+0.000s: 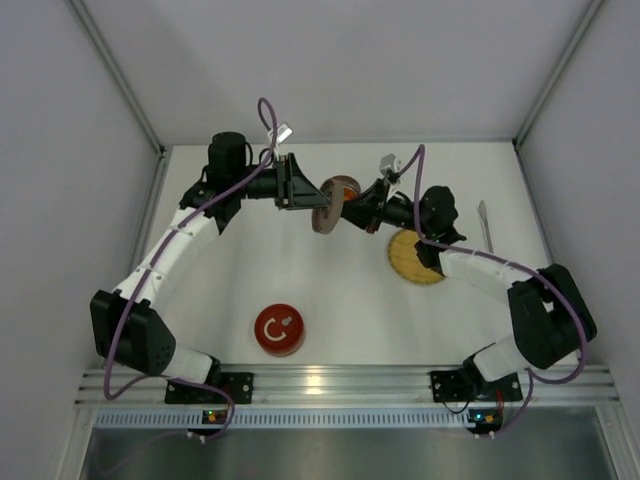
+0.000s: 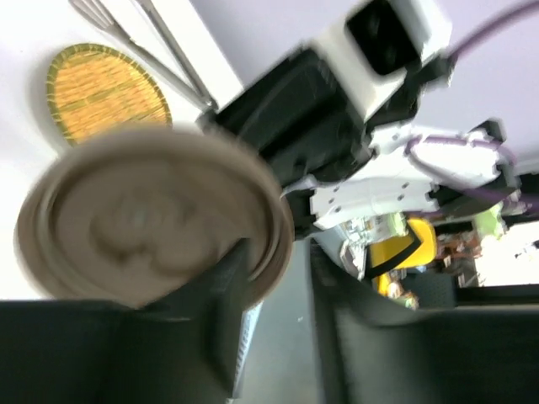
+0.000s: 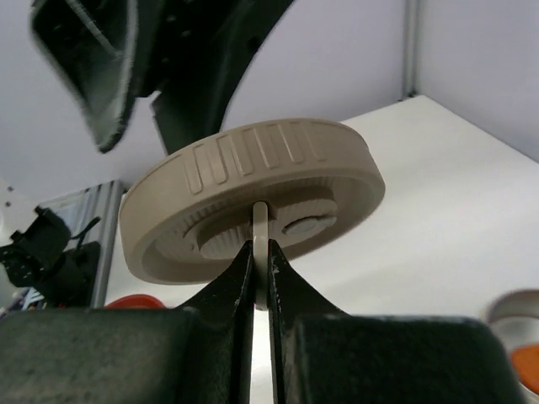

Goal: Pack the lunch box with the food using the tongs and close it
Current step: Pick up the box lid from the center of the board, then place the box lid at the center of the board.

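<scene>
Grips: the right claw is clenched on the thin centre tab of the beige lid, which it carries on edge above the tabletop. The left claw has its jaws parted and has released; its fingers sit just beside the lid's rim and do not grip it.

Task items: the food shows orange inside the open round tin just behind the lid. The tongs lie flat on the tabletop, right of the yellow woven plate and well apart from both claws. A red round lid lies near the arm bases.

Risks (judgement):
- The hold is on a narrow tab only, so the lid could swivel or slip as the wrist turns.
- The left fingers are close to the rim, so a move by either arm could clip the lid loose.
- A lid lowered while tilted may seat crooked, or may nudge the tin and spill food.
- The right arm hides part of the plate from above, so I cannot confirm all the food is packed.

Views: only the right wrist view shows the pinch on the tab and the ribbed rim. The overhead view shows the lid edge-on between the claws, plus the overall layout. The left wrist view is blurred. It shows the lid's broad face, and no lumps on the part of the plate it sees.
</scene>
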You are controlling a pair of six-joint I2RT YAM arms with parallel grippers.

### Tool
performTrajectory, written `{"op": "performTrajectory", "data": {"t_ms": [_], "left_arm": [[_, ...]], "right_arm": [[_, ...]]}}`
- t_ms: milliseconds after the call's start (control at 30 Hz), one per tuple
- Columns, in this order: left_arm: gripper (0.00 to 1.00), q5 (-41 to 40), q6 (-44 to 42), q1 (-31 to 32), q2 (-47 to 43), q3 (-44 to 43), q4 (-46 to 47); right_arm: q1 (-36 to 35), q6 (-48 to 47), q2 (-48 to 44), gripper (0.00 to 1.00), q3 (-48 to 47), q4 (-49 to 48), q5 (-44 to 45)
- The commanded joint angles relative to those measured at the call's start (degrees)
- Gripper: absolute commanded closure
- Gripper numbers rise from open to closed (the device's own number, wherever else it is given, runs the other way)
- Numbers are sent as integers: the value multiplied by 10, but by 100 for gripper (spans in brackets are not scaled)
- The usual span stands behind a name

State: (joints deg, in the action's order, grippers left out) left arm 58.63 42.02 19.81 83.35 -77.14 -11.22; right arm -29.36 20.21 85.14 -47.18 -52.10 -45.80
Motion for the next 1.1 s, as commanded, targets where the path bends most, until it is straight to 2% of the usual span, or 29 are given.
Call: {"op": "performTrajectory", "data": {"t_ms": [0, 67, 100, 133, 167, 200, 233, 333, 400, 467, 500, 633, 833, 1000, 1067], "left_arm": [[54, 14, -68, -14, -10, -24, -48], [25, -25, -109, -24, -4, -58, -115], [14, -43, -159, -26, 4, -72, -136], [2, -97, -212, -26, 13, -100, -183], [2, -127, -240, -26, 18, -112, -199], [2, -160, -263, -26, 22, -121, -212], [2, -245, -284, -26, 30, -131, -223], [2, -373, -344, -24, 86, -185, -269], [2, -416, -385, -17, 135, -220, -284], [2, -501, -408, 3, 179, -236, -282], [2, -517, -405, 7, 188, -239, -277], [2, -541, -354, 8, 214, -210, -203], [2, -503, -330, -3, 245, -227, -207], [2, -477, -302, -43, 217, -196, -216], [2, -408, -293, -86, 188, -170, -209]], "right_arm": [[63, -8, -50, 100, -14, 50, 7], [85, -31, -73, 100, -20, 111, -2], [104, -45, -79, 100, -33, 189, -6], [112, -85, -89, 100, -45, 297, -10], [119, -111, -93, 100, -58, 298, -6], [127, -169, -96, 100, -83, 406, 10], [129, -196, -100, 100, -96, 456, 22], [133, -302, -82, 100, -174, 661, 87], [135, -349, -60, 100, -245, 786, 126], [137, -370, -32, 100, -280, 842, 145], [139, -380, -26, 100, -302, 864, 169], [138, -390, 9, 100, -345, 951, 217], [126, -427, 98, 100, -433, 1066, 230], [46, -431, 121, 100, -411, 1074, 257], [22, -427, 147, 100, -405, 1065, 270]]}}
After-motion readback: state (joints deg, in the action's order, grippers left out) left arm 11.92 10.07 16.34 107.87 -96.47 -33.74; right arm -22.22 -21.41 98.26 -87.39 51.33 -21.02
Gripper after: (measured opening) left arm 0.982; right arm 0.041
